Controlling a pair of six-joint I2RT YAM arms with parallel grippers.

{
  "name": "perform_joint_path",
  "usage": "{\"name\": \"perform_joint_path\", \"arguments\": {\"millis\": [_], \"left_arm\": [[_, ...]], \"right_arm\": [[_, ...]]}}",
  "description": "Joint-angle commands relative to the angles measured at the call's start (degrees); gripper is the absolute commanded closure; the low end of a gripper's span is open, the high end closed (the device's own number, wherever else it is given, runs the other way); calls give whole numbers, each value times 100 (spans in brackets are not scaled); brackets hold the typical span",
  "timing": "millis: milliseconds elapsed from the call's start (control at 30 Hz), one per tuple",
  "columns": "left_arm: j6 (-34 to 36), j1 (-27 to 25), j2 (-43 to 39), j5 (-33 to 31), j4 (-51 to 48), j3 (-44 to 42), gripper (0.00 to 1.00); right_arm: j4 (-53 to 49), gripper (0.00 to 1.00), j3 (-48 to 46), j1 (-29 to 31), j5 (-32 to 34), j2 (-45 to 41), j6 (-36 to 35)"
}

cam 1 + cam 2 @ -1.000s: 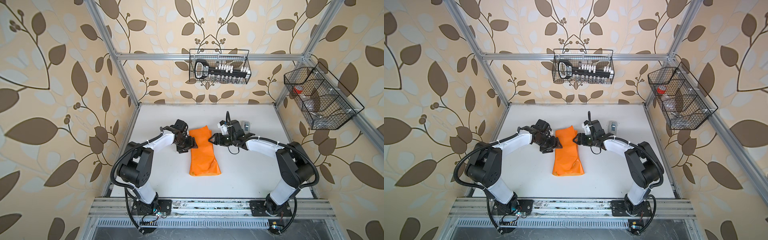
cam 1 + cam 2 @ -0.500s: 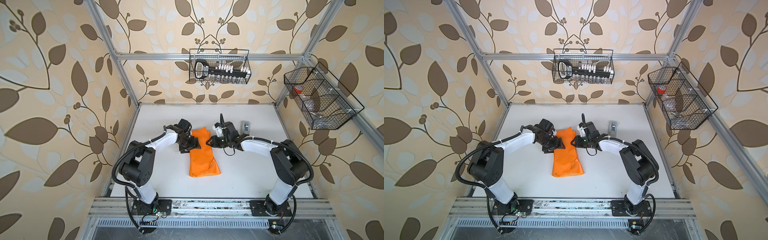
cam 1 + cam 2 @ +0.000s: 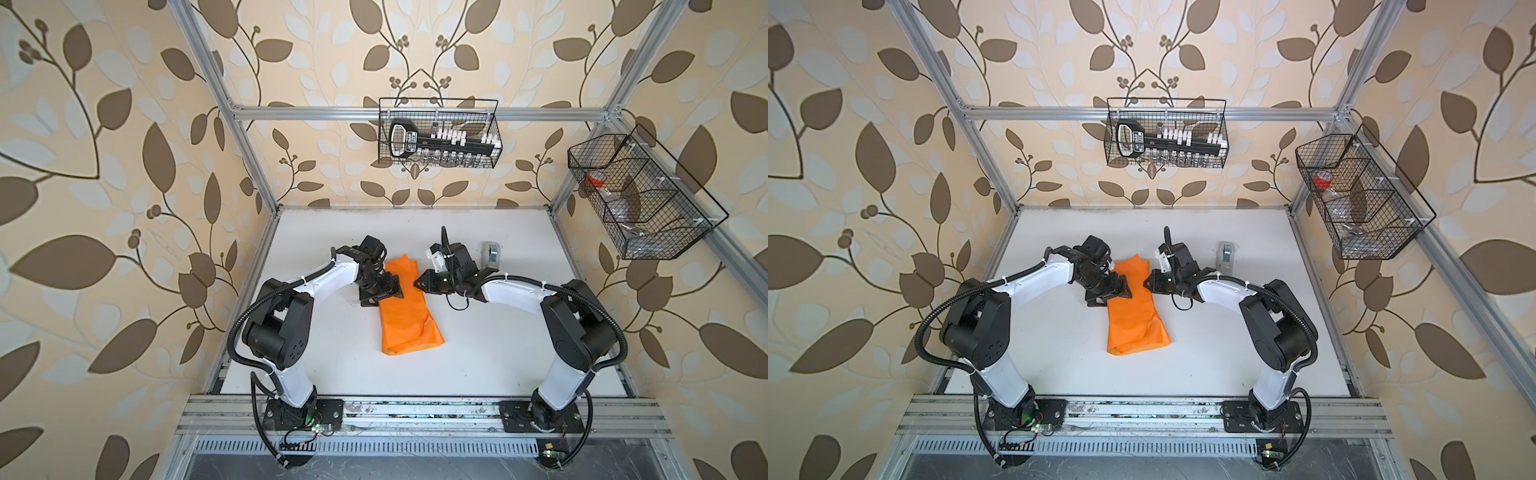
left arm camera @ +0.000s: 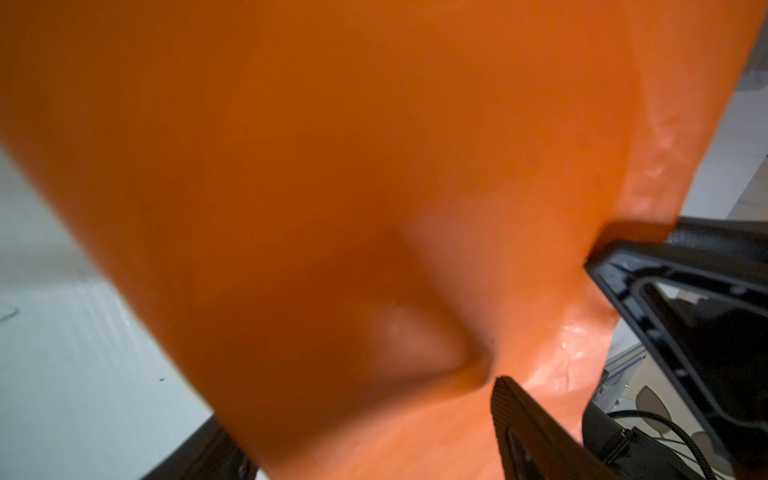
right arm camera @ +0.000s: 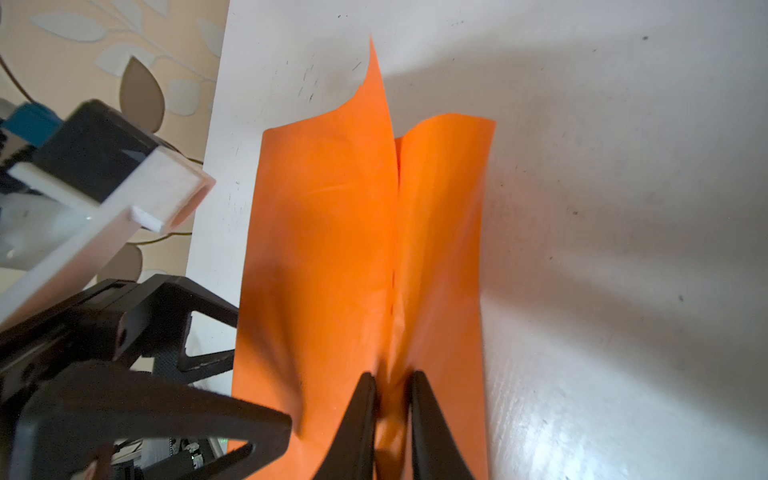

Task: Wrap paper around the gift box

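Rear basket (image 3: 386,112): black tool (image 3: 453,145); side basket (image 3: 660,245): red item (image 3: 596,179); right hand (image 5: 390,386): pinches paper (image 5: 332,249)

Paper (image 5: 332,249) was thin, orange, slightly glossy, creased. Tabletop (image 5: 623,249) was matt white, scuffed w/ dark specks. Right gripper (image 5: 392,378) fingers looked matt black plastic, prob. Frame rail (image 3: 316,111) was brushed metal; wire basket (image 3: 438,100) black metal.

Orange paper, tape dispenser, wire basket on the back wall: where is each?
paper (image 3: 405,316), in a top view, middle of the sheet.
tape dispenser (image 3: 491,255), in a top view, its middle.
wire basket (image 3: 388,161), in a top view, lower left mesh corner.
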Motion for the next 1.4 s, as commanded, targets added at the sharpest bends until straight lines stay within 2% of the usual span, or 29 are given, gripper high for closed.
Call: {"name": "perform_joint_path", "arguments": {"millis": [0, 267, 500, 833, 1167, 1367], "left_arm": [[230, -74, -29, -290, -227, 338, 15], [288, -52, -660, -806, -532, -5, 12], [170, 175, -1089, -684, -219, -592, 11], [47, 225, -745, -170, 431, -847, 17], [371, 225, -365, -237, 105, -472, 22], [412, 217, -274, -272, 74, -651, 24]], "right_arm": [[-85, 84, -204, 55, -36, -114, 40], [-43, 85, -249, 65, -54, -111, 75], [32, 85, -272, 79, -73, -71, 130], [59, 86, -385, 88, -20, -178, 194], [94, 86, -511, 96, 25, -341, 275], [68, 84, -462, 68, 8, -354, 224]]}}
